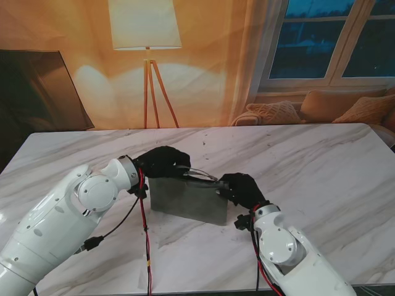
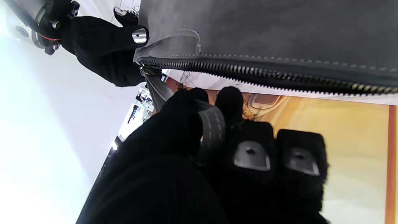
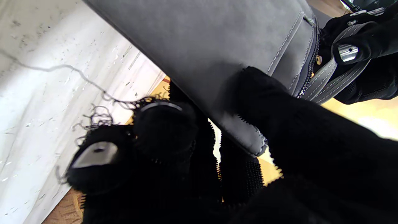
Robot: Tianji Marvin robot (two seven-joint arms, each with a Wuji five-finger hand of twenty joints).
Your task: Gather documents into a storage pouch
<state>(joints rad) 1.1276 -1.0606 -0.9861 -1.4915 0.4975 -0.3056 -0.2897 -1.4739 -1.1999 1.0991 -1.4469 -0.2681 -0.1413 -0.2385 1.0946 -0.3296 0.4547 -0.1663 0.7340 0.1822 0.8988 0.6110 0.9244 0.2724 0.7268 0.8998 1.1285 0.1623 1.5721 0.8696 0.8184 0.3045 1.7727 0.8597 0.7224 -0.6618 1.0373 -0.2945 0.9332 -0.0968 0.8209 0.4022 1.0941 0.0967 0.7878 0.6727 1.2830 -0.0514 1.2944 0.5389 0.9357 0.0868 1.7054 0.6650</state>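
Marble table: pouch between both hands.

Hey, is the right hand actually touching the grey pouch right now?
Touching. The right wrist view shows the right hand pinching a corner of the grey pouch, thumb on one face and fingers behind the other.

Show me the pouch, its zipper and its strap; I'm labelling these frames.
pouch (image 1: 185,200): stand view, grey front face.
zipper (image 2: 264,73): left wrist view, mid teeth.
strap (image 2: 213,124): left wrist view, stitched loop.
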